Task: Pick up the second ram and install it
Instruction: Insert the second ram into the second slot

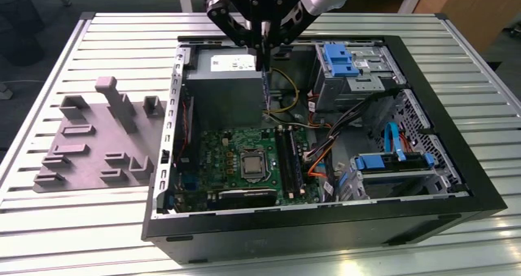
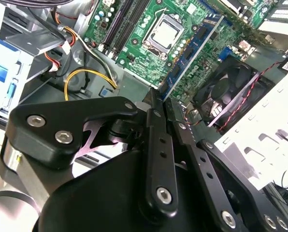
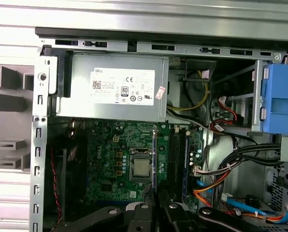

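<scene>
the gripper (image 1: 265,41) is clamped on the second ram (image 1: 266,90), held edge-down, directly below it, above the motherboard (image 1: 236,157) slots. judgement: keep the stick vertical and aligned with the empty slot (image 3: 175,164) before pressing. label print on the power supply (image 3: 117,89) is noted, not transcribed.

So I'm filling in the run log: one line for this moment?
gripper shut on second ram | hanging edge-down above motherboard | above open case | not seated
</scene>
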Robot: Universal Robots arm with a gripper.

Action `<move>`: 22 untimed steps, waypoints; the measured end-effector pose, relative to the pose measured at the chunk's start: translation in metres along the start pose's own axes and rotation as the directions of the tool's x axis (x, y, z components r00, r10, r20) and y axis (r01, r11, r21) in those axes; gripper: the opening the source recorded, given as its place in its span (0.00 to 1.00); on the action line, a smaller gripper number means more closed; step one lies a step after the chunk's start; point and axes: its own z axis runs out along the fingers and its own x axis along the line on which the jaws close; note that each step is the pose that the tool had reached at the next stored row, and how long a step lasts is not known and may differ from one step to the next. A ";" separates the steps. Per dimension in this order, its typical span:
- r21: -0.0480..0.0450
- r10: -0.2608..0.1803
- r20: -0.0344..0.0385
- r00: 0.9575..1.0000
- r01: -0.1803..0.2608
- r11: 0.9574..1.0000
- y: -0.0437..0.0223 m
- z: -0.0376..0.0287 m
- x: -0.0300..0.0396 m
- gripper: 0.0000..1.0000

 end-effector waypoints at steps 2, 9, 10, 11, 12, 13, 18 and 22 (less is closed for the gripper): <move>0.000 0.000 0.000 1.000 0.000 1.000 0.0000 0.0003 -0.0003 0.14; 0.000 0.000 0.000 1.000 0.000 1.000 -0.0001 0.0020 -0.0003 0.14; 0.000 0.000 0.000 1.000 0.000 1.000 -0.0001 0.0023 -0.0003 0.14; 0.000 0.000 0.000 1.000 0.000 1.000 -0.0002 0.0026 -0.0003 0.14; 0.000 0.000 0.000 1.000 0.000 1.000 -0.0002 0.0031 -0.0003 0.14; 0.000 0.000 0.000 1.000 0.000 1.000 -0.0002 0.0036 -0.0003 0.14; 0.000 0.000 0.000 1.000 0.000 1.000 -0.0003 0.0052 -0.0003 0.14; 0.000 0.000 0.000 1.000 0.000 1.000 -0.0003 0.0055 -0.0003 0.14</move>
